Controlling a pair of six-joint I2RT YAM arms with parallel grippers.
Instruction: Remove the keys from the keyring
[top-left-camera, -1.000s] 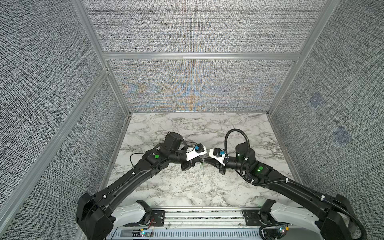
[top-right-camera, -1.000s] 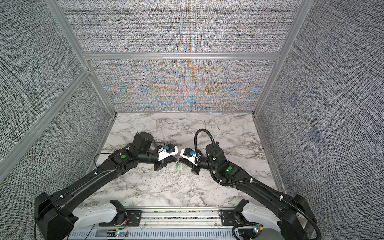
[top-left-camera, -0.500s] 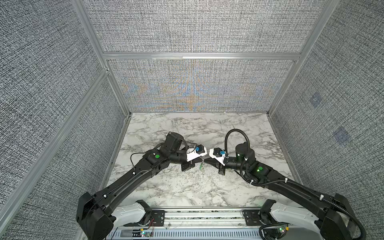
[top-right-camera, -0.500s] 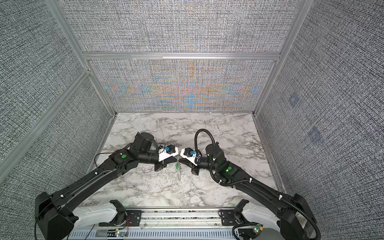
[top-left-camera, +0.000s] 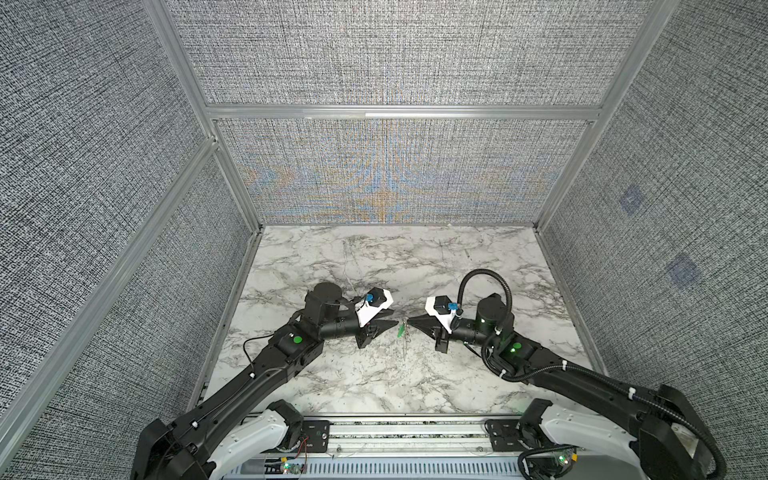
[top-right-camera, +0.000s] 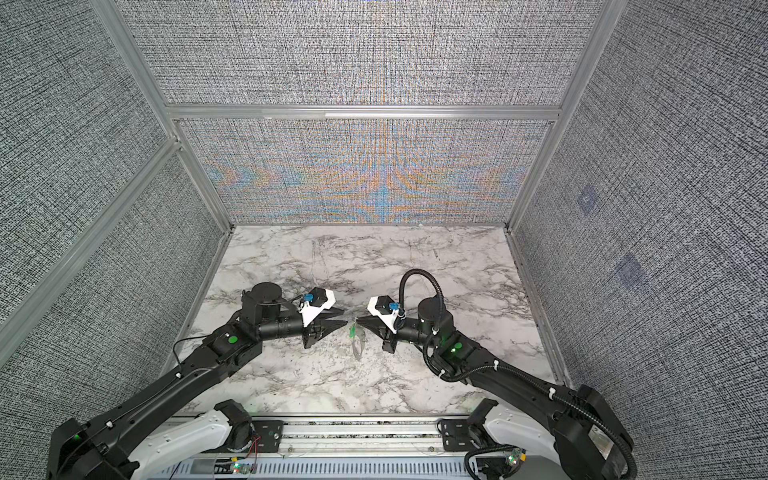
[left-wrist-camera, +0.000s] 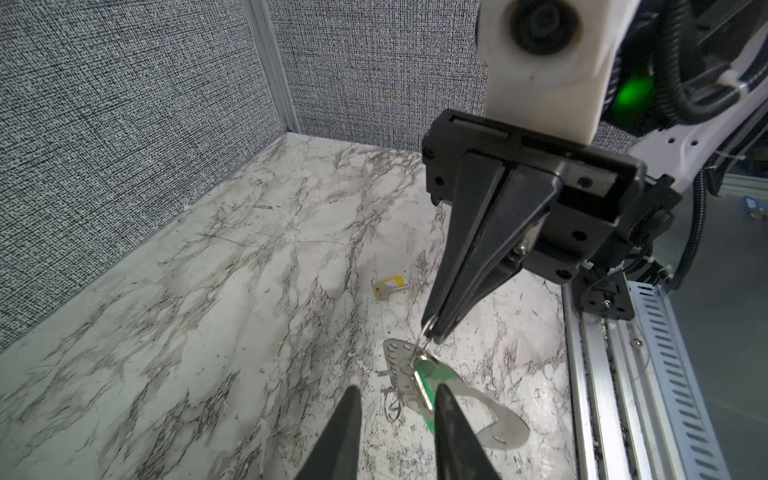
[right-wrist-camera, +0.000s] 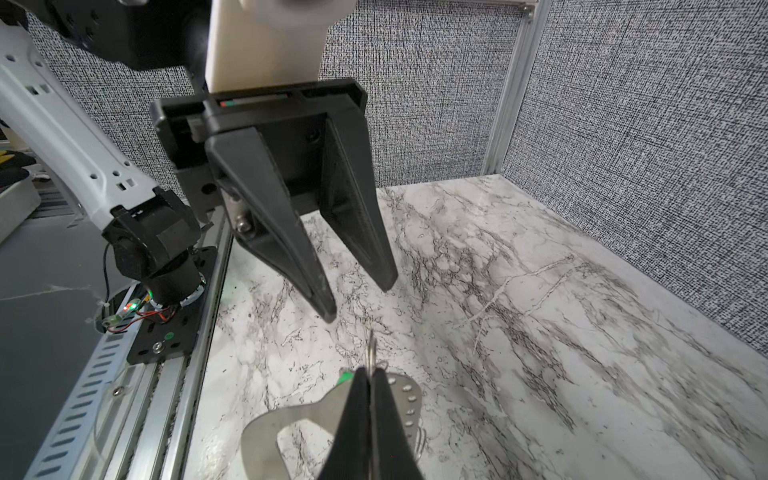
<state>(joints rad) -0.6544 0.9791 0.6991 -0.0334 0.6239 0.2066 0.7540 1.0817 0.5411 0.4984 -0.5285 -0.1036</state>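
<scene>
the yellow-tagged key lies flat on the marble table, right of centre. the green-tagged key hangs against the keyring, a flat silver loop edged with holes, dangling above mid-table.

A white tabletop veined with grey marbling made the floor of the booth. Grey woven panels closed it in at the back and on both sides, set in aluminium framing. Two small darker square patches marked one side panel. Along the near edge ran a metal rail, with a slotted strip just in front of it.
</scene>
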